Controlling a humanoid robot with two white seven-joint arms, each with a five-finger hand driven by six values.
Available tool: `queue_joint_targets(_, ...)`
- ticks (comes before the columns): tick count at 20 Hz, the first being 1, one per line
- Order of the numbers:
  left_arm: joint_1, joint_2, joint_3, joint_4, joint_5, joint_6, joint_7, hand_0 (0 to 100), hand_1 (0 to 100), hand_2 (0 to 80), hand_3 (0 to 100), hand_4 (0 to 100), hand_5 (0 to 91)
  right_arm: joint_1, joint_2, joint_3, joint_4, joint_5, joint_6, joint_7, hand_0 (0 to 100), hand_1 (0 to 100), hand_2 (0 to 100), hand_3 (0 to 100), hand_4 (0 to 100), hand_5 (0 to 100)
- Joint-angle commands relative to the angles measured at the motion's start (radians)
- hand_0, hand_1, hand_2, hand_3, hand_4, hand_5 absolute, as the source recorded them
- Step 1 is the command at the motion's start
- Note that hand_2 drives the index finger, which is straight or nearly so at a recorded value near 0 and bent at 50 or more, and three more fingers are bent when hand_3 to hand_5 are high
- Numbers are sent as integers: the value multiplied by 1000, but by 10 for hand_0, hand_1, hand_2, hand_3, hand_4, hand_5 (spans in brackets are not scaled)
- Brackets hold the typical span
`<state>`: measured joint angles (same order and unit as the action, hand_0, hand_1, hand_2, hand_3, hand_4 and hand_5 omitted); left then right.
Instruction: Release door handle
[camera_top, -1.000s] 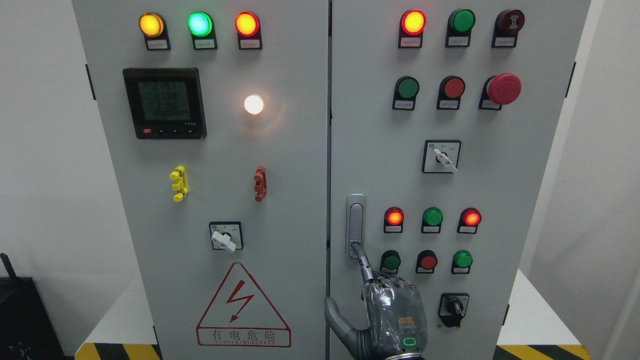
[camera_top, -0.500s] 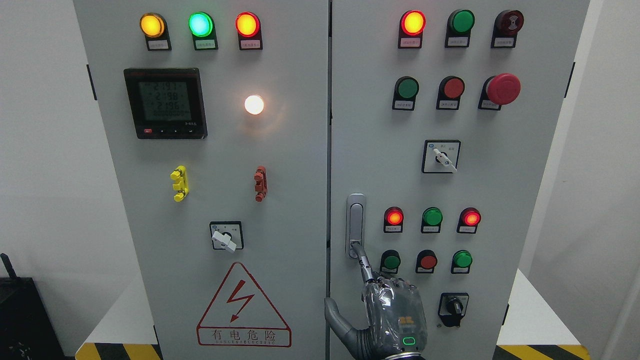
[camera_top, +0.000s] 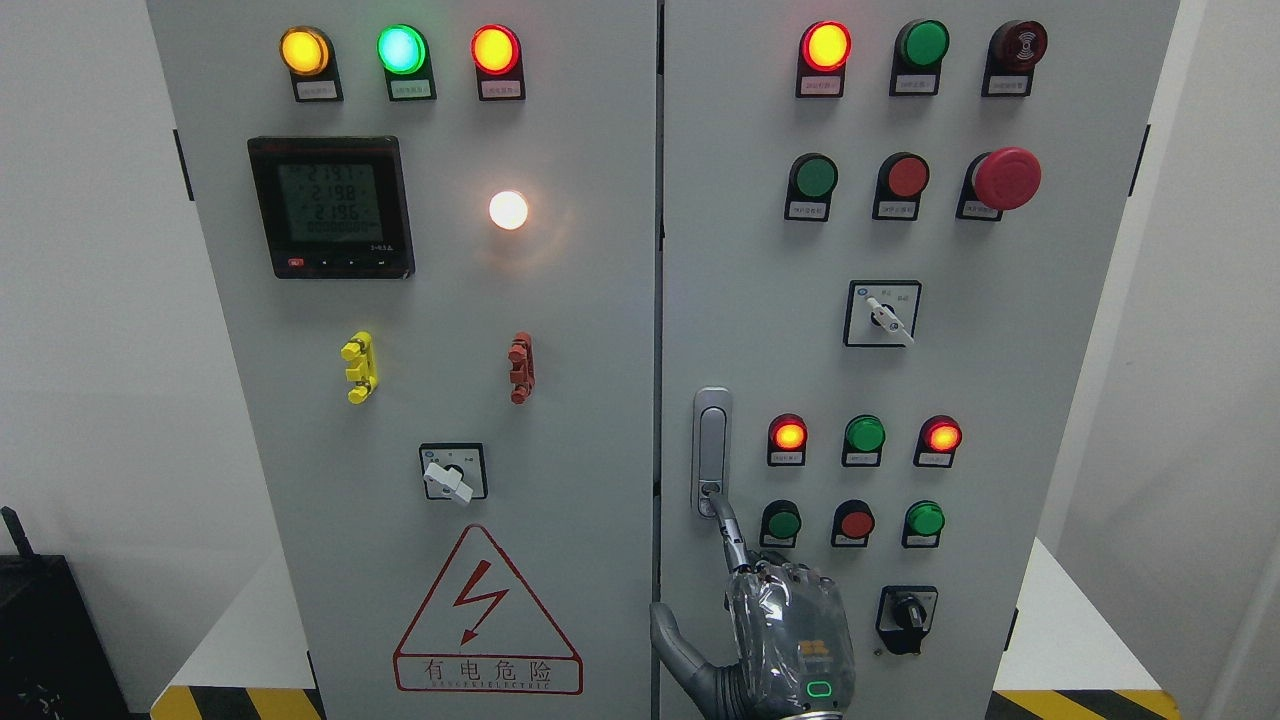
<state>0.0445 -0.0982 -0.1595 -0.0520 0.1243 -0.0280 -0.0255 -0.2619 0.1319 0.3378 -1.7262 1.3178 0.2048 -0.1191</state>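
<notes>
A: From the head view, where to find the door handle (camera_top: 711, 440)?

B: On the right door (camera_top: 760, 300), close to its left edge. Silver, tall and thin, standing straight up. Just right of the handle, a glowing red lamp (camera_top: 788, 436). Down and right of the handle, a green button (camera_top: 782, 523).

A: And the right hand (camera_top: 790, 640)?

B: Straight below the handle. One pointing finger (camera_top: 728, 535) stretched up, tip touching the handle's bottom end. Other fingers curled in. Thumb poking out to the left, lower than the handle. Gripping nothing, only touching.

A: Left hand?

B: Nowhere in the view.

A: How to treat that handle?

B: Probably hard metal: stiff, smooth, maybe a bit slippery. Fixed to the door, so no lifting at all. Not easy to break. For pulling, best to hook fingers around the long middle bar. At the bottom end, likely a spot for pushing. For letting go, likely enough to draw the finger straight back, keeping clear of the green button beside the handle.
</notes>
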Motion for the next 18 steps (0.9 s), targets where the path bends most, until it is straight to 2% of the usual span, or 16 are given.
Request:
queue_joint_targets(1, 0, 0, 0, 1, 0, -1, -1, 0, 0, 31, 173, 128, 0, 4, 0, 7, 2, 0, -1, 2, 257, 185, 0, 772, 745, 734)
queue_joint_targets(18, 0, 0, 0, 0, 0, 0, -1, 0, 0, 32, 172, 128, 0, 16, 0, 9, 2, 1, -1, 7, 252, 191, 0, 781, 748, 736)
